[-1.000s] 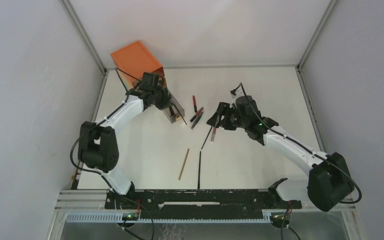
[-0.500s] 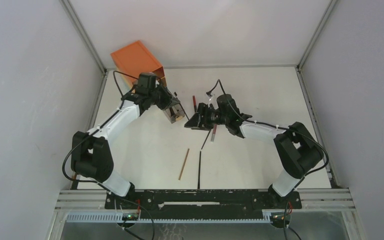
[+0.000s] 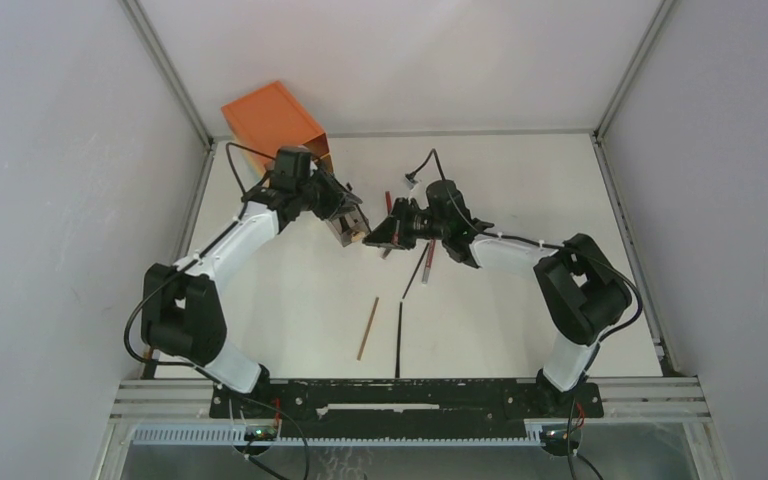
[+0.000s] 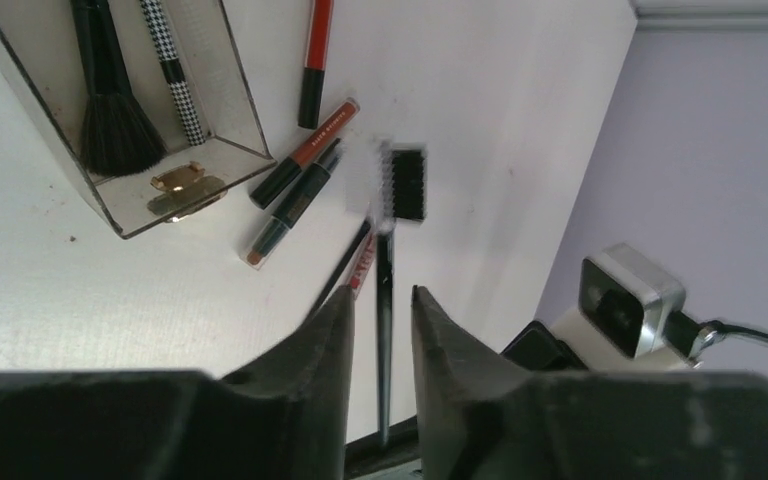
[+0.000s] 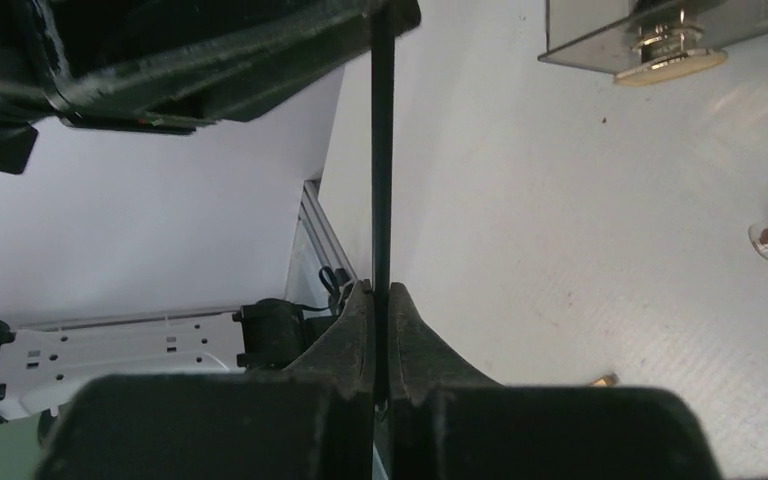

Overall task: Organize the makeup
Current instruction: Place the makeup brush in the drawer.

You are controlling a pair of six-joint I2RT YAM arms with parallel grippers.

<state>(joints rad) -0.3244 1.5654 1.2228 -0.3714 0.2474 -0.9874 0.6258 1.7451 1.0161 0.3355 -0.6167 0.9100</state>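
A slim black brush (image 4: 386,270) with a short comb-like head is gripped by its handle in the right gripper (image 5: 381,295) and held above the table. A fluffy black brush (image 4: 110,110) and a houndstooth pencil (image 4: 175,75) are laid in a clear drawer (image 4: 230,175). Just beside it are seen a red pencil (image 4: 315,60), a reddish capped pencil (image 4: 305,152) and a darker capped pencil (image 4: 293,205) (these two side by side). A wooden pencil (image 3: 368,327) and a black pencil (image 3: 399,340) are laid nearer the bases.

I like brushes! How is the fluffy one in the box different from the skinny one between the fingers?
The fluffy brush has a bushy head; the skinny brush a small flat one. The fluffy brush lies in the box; the skinny brush passes between the left fingers. Both are black.
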